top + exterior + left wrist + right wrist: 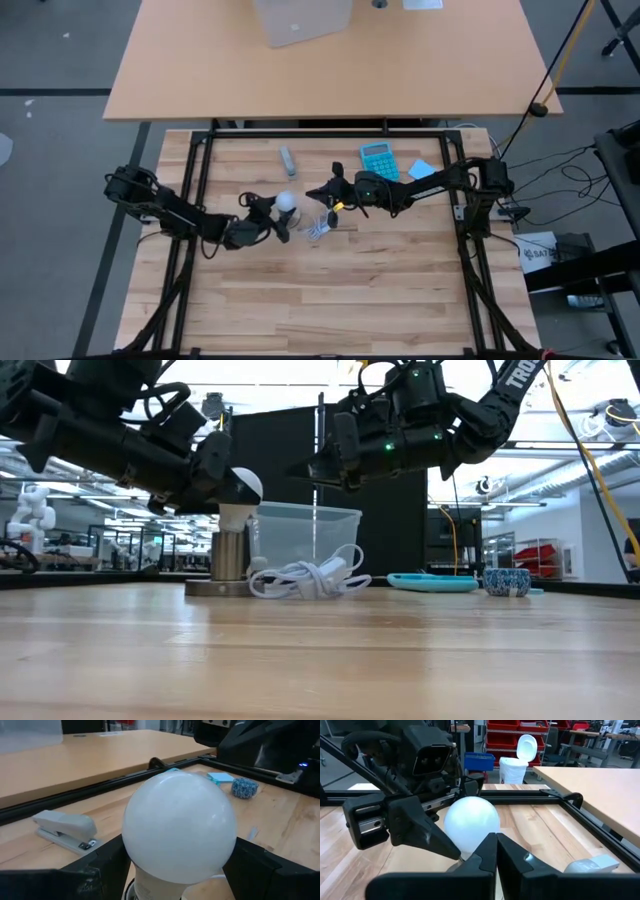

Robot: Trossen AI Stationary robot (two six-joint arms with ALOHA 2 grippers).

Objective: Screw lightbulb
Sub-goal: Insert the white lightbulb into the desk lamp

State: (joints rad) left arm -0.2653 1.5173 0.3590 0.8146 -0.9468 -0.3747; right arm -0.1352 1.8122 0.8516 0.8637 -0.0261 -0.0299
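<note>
My left gripper [280, 222] sits just left of centre in the high view, its two dark fingers [107, 865] spread on either side of the lightbulb [287, 200]. In the left wrist view the white head fills the middle of the frame, and the fingers flank its neck at lower left and lower right. The jaws are clamped around the bulb.

In the low view the lightbulb [238, 500] stands upright at left of centre, seated in the metal socket base [228, 560] that rests on the wooden table [330, 290].

My right gripper [322, 192] hangs just right of the bulb, above the table at upper centre of the low view. In the right wrist view its fingers [485, 857] are pressed together at bottom centre, holding nothing, with the bulb just beyond them.

The white coiled cable [308, 578] lies on the table just right of the base, under the right gripper. A clear plastic tub [305, 535] stands behind it. A grey stapler [287, 160] lies above the bulb in the high view. Upper right of centre are a teal calculator [378, 158] and a light blue pad [421, 169].
</note>
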